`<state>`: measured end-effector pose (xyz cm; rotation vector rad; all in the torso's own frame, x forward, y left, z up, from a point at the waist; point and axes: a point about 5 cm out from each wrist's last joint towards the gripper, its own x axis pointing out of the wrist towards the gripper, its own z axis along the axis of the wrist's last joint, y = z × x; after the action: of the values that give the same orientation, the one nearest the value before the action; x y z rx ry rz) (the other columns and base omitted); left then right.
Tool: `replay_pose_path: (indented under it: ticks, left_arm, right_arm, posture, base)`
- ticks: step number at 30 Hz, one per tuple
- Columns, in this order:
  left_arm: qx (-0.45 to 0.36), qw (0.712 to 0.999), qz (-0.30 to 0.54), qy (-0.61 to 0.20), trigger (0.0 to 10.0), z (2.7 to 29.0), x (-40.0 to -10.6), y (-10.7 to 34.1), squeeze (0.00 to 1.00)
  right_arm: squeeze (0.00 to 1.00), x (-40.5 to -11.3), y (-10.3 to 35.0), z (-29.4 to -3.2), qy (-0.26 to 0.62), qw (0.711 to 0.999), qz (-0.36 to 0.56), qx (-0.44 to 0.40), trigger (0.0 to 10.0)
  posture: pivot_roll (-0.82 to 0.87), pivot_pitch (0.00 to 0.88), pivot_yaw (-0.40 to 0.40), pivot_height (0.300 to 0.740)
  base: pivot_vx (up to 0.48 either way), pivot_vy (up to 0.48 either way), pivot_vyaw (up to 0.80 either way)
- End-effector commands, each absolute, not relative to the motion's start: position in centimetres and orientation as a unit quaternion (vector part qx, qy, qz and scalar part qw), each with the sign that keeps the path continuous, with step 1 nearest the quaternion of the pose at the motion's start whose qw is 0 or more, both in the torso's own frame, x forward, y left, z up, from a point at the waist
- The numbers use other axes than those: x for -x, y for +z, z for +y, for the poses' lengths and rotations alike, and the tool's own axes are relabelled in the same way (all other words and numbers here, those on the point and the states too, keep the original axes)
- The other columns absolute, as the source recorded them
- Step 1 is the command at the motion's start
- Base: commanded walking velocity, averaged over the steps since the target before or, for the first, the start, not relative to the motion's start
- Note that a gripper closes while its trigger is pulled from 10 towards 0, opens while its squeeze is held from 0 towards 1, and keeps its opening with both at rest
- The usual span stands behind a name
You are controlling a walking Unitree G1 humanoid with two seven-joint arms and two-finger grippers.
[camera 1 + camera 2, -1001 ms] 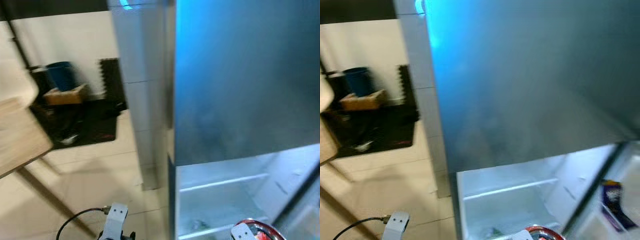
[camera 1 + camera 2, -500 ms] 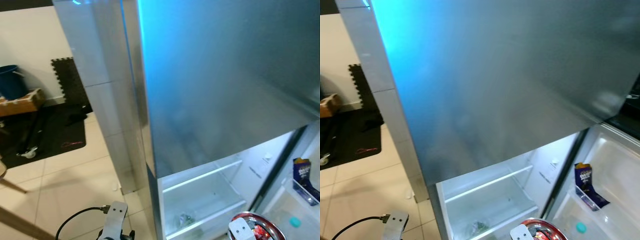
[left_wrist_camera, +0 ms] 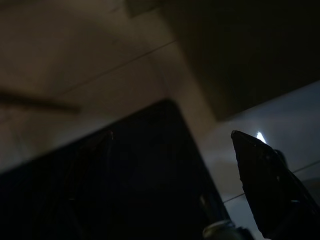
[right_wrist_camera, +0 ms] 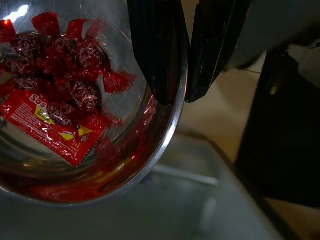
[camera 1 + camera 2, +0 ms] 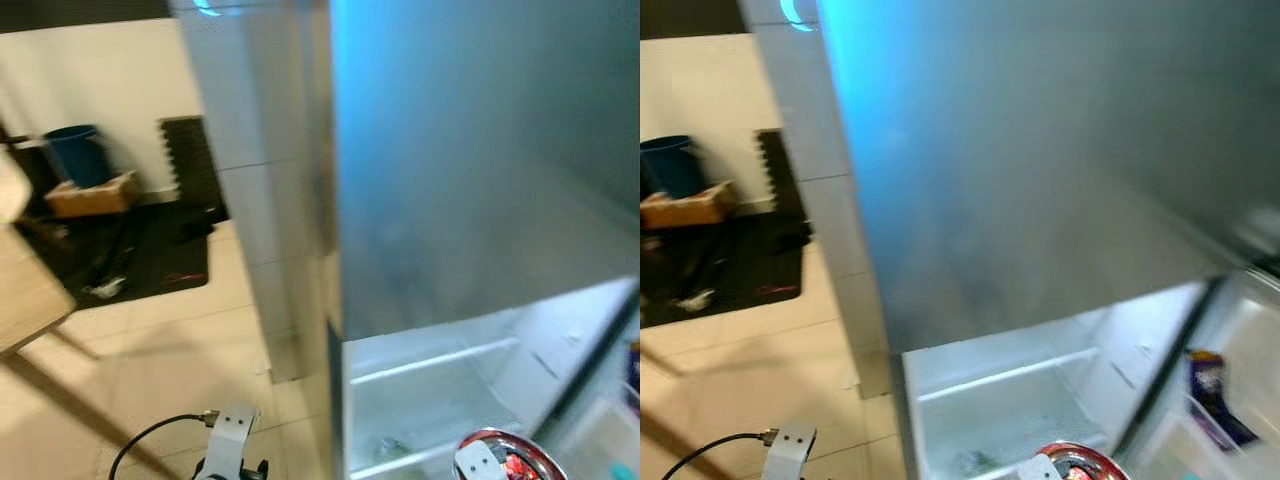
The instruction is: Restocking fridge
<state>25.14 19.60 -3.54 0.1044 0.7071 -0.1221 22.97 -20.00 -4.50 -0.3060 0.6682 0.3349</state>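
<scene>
Steel rim pinched between the two black fingers (image 4: 161, 55) of the right gripper (image 4: 181, 97): it was clamped on a bowl (image 4: 150, 150) of red sweets (image 4: 65, 65), probably so the load stayed level. The bowl sat low, just before the open fridge (image 5: 1000, 400), whose bare shelf (image 5: 1010, 375) offered room. The upper door (image 5: 1040, 150) overhung closely. The left gripper (image 3: 260, 185) hung idle; its state I could not tell.
</scene>
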Motion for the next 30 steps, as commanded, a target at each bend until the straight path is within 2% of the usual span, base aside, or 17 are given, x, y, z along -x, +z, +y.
replay_pose_path:
  ticks: [1, 13, 30]
  left_arm:
    - [-0.052, 0.931, 0.358, -0.052, 10.0, 20.02, -24.38, -4.06, 0.0]
    - [-0.028, 0.935, 0.353, -0.031, 10.0, 20.05, -24.63, -3.91, 0.0]
    - [-0.016, 0.935, 0.354, -0.023, 10.0, 20.16, -24.66, -3.9, 0.0]
  right_arm:
    - [0.0, -23.11, -4.4, -19.41, 0.174, 0.92, 0.314, 0.155, 10.0]
    - [0.0, -23.62, -3.98, -19.78, 0.164, 0.926, 0.307, 0.15, 10.0]
    - [0.0, -23.7, -3.89, -19.75, 0.168, 0.926, 0.303, 0.151, 10.0]
  posture:
    - [-0.08, 0.119, 0.052, 0.74]
    - [-0.08, 0.124, 0.044, 0.74]
    - [-0.08, 0.124, 0.043, 0.74]
  base:
    - [0.0, 0.0, 0.8]
    - [0.0, 0.0, 0.0]
    - [0.0, -0.378, 0.0]
